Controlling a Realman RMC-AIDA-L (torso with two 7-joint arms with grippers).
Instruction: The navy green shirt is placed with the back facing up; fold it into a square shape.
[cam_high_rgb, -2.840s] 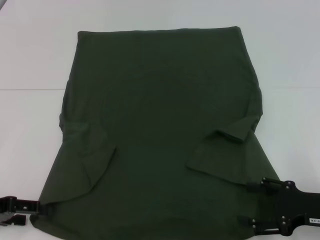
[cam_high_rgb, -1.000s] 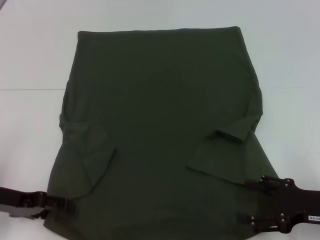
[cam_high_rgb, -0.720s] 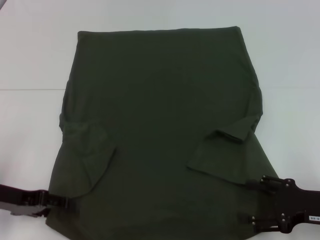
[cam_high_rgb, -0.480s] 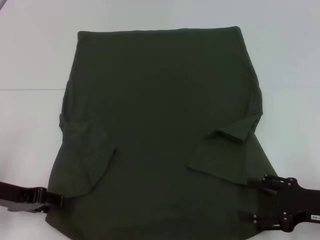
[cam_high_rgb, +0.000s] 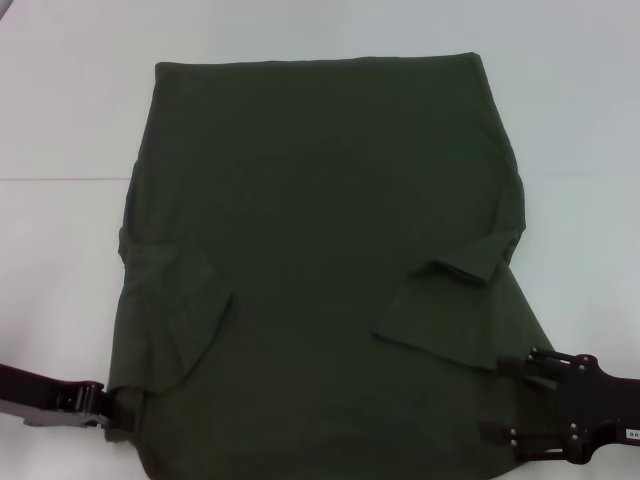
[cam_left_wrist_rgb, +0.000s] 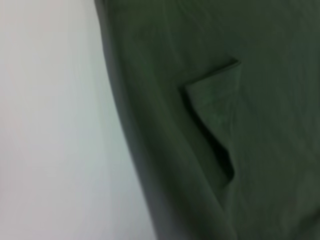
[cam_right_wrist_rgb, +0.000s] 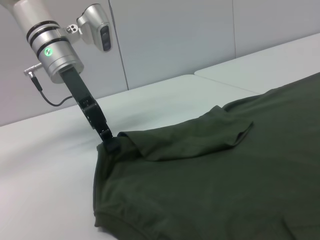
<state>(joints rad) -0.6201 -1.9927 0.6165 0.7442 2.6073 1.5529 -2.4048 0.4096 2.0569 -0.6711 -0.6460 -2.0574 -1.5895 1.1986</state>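
Navy green shirt (cam_high_rgb: 320, 260) near-left corner being pinched by left gripper (cam_high_rgb: 120, 412), right gripper (cam_high_rgb: 500, 400) spread open over the other corner, fold starting.

You've got the navy green shirt (cam_high_rgb: 320, 260) flat on the table (cam_high_rgb: 60, 120), both sleeves folded in over its body. Left gripper (cam_high_rgb: 118, 408) sits at the shirt's near left corner, pinching that edge, fabric bunched there. Right gripper (cam_high_rgb: 510, 400) is over the shirt's near right corner, fingers spread apart, hovering above the cloth beside the right sleeve fold.
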